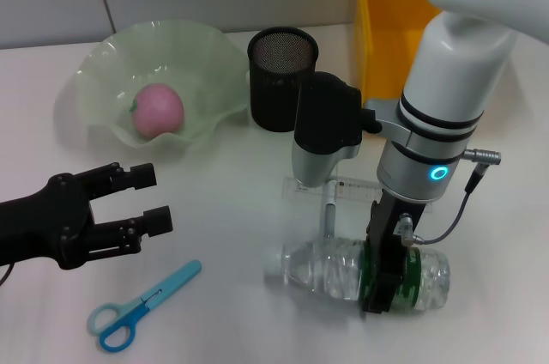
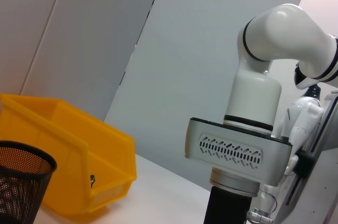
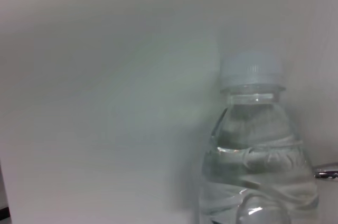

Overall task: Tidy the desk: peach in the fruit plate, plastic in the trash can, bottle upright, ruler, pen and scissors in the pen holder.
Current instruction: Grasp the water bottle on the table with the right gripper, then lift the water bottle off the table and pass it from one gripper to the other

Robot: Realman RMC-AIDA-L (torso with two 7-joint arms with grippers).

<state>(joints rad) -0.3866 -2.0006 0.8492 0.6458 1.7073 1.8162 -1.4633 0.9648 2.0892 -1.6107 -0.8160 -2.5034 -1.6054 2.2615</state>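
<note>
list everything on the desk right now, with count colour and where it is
peach: 1, pink, inside the fruit plate
fruit plate: 1, pale green with a wavy rim, far left of the desk
pen holder: 1, black mesh, upright, right of the plate
bin: 1, yellow, far right
ruler: 1, clear, flat mid-desk, partly behind the right arm
pen: 1, silvery, between ruler and bottle
bottle: 1, clear with white cap and green label, lying on its side near the front
scissors: 1, blue, front left
left gripper: black, open, hovering above the scissors area
right gripper: black, straddling the bottle at its label
</note>
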